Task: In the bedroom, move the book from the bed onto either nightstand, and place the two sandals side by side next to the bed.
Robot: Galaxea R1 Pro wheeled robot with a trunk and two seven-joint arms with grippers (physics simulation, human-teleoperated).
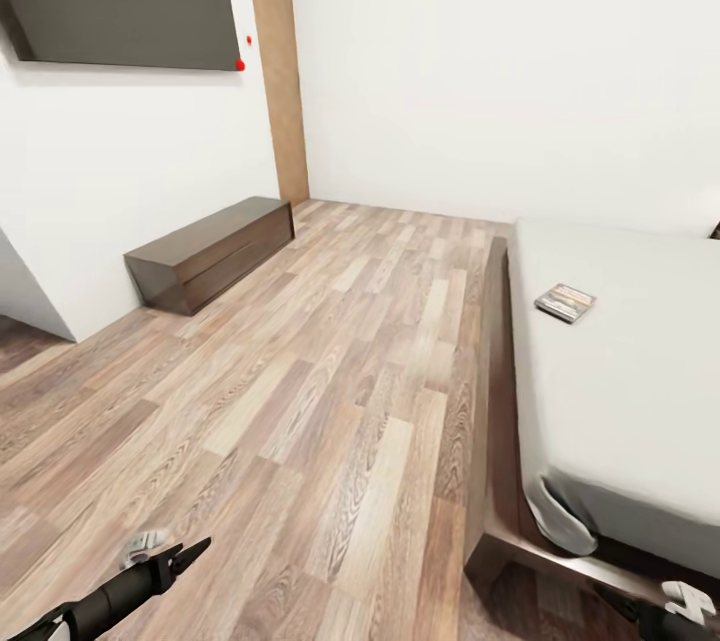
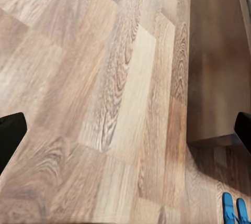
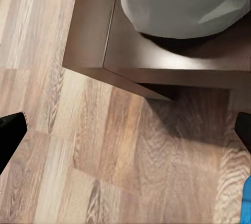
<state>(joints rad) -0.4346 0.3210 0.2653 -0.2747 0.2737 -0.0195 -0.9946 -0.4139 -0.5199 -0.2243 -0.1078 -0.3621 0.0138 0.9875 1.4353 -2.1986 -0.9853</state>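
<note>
Both grippers, the left gripper [image 1: 185, 553] and right gripper [image 2: 125, 130], are hanging released over the light wood-plank floor [image 1: 330, 401]. Two bright blue sandals [image 2: 234, 208] are lying beside the dark frame's corner; the small dark paperback book [image 1: 565, 302] is resting near the pale grey bed [image 1: 640, 391]'s left edge.

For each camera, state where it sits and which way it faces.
Head view: on the head, looking down over the floor, bed and book; both arms show.
Left wrist view: faces floor, bed frame, sandals; fingertips show.
Right wrist view: faces the bed's corner, mattress.
All share the frame.
</note>
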